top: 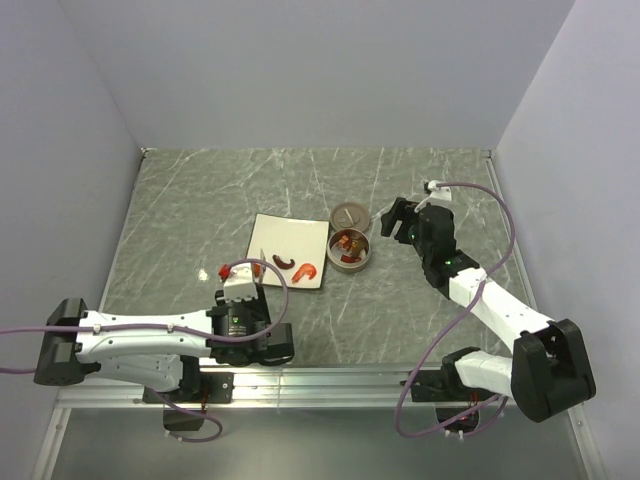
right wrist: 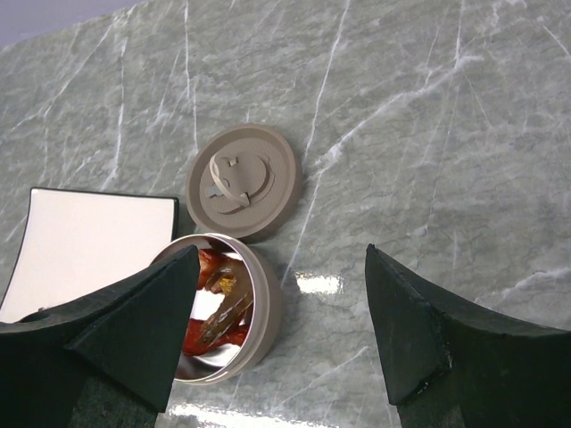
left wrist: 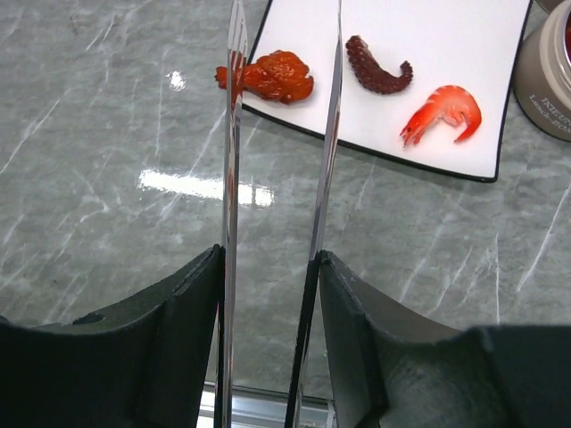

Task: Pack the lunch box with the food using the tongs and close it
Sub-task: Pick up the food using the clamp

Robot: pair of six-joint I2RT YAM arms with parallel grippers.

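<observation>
Left wrist: left gripper (left wrist: 270, 260) is gripping tongs (left wrist: 331, 143), aiming at food (left wrist: 443, 111) along plate's (left wrist: 446, 36) near edge.
Right wrist: right gripper (right wrist: 281, 259) is hanging open beside tin (right wrist: 265, 312).

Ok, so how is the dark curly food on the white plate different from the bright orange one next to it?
The dark curly piece is brownish-purple; the orange piece is bright red-orange. The dark curly piece is bumpy all over, like a tentacle; the orange piece looks smoother, with a thin tail end, like a shrimp. Both are small and curved, and they lie apart on the white plate.
</observation>
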